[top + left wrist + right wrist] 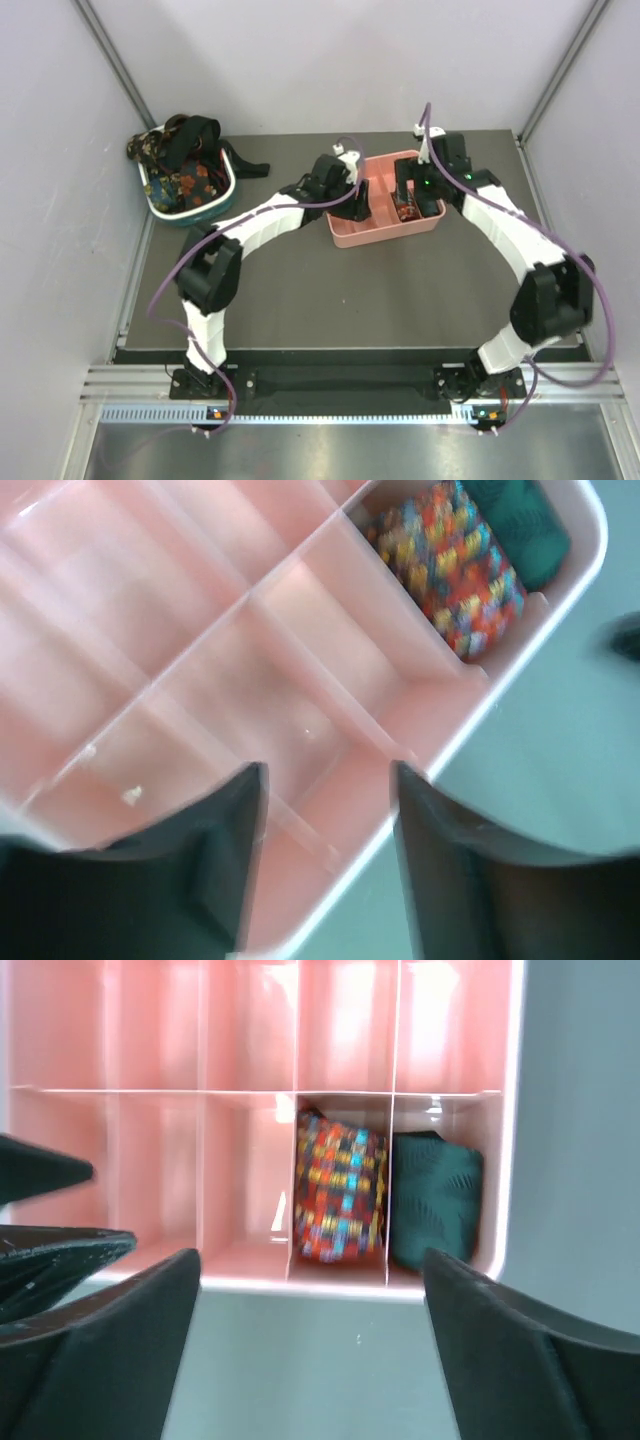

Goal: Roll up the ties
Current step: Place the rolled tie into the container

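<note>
Ties already rolled, a plaid tie (340, 1195) and a dark green tie (435, 1200), sit side by side in 2 end compartments of the pink tray (250, 1035) on the counter (330, 290). Loose ties (185, 150) lie heaped in the basket (195, 213) at the far left. Left fingers (190, 880) and right fingers (110, 1360) hover over the tray, both spread apart, holding nothing.

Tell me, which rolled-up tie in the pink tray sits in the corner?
The dark green tie: it fills the pink tray's corner compartment, while the colourful plaid tie sits one compartment in.
</note>
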`<state>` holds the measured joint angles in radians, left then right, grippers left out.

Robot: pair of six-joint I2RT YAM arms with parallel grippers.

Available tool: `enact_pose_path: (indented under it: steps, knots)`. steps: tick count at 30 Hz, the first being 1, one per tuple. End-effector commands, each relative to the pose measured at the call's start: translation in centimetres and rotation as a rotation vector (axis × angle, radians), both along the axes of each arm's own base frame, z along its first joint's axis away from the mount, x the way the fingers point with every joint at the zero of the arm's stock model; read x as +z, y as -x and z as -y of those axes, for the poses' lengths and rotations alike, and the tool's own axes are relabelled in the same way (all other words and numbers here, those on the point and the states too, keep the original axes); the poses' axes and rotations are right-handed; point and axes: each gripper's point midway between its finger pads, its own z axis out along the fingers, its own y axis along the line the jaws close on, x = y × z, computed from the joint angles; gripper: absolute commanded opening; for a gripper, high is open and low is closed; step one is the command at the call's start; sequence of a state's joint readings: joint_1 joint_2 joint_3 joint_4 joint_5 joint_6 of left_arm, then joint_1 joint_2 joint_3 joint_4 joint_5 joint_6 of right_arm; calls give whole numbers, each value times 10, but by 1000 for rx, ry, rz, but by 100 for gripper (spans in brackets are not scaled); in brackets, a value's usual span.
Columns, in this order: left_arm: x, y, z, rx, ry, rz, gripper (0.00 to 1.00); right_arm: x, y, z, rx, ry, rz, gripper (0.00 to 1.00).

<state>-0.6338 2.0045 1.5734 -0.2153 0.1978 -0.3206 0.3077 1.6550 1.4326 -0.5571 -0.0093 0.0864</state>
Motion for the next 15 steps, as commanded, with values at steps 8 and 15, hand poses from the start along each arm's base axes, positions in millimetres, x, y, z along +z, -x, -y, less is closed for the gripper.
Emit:
enact_pose_path:
  steps: [8, 15]
  knots:
    - [93, 56, -86, 176, 116, 301, 99, 93, 72, 14, -42, -264, 516, 100]
    - [37, 106, -147, 319, 115, 297, 99, 42, 127, 50, -194, -340, 595, 100]
